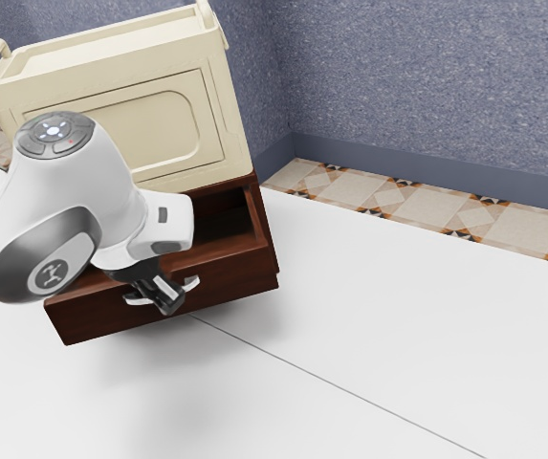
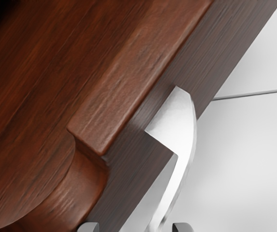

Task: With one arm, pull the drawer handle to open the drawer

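In the exterior view, my gripper point(image 1: 167, 297) is open at the middle of the silver handle point(image 1: 192, 284). That handle is on the front of the dark red-brown drawer point(image 1: 235, 279), which stands pulled out, part of its hollow inside showing. The wrist view has the curved handle point(image 2: 179, 137) running down from the drawer front point(image 2: 133, 186) between the tips of my gripper point(image 2: 136, 227). A gap separates the handle from one fingertip; it lies close to the other. My hand hides part of the drawer in the exterior view.
A cream storage box point(image 1: 149, 124) with raised end handles sits above the drawer. The white tabletop point(image 1: 398, 316) extends in front and toward the exterior view's right, with a thin dark seam. Beyond it are a patterned tile floor point(image 1: 398, 202) and a blue-grey wall point(image 1: 427, 86).
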{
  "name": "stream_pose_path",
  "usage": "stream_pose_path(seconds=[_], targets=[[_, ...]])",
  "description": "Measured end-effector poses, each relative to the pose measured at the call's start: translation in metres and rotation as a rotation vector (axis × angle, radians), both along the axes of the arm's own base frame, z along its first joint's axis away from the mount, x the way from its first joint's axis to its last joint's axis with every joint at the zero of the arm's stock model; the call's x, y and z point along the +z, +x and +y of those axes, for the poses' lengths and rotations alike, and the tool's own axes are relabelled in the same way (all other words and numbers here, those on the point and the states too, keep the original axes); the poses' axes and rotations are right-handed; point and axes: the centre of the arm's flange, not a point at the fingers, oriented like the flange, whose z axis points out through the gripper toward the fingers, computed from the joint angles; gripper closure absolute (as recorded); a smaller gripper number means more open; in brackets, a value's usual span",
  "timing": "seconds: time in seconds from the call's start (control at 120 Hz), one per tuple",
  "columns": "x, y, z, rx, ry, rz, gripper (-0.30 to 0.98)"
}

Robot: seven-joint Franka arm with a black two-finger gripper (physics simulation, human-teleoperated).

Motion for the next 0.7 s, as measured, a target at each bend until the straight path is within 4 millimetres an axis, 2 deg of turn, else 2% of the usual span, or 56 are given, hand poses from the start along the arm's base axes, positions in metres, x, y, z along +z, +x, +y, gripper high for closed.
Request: stream_pose_path(seconds=[0.367,0.6,0.7], targets=[[0.003,-0.001,0.000,0.009,0.003,-0.009,0.58],[0.008,-0.001,0.001,0.008,0.019,-0.018,0.53],[0.017,-0.002,-0.002,0.001,0.041,-0.035,0.48]])
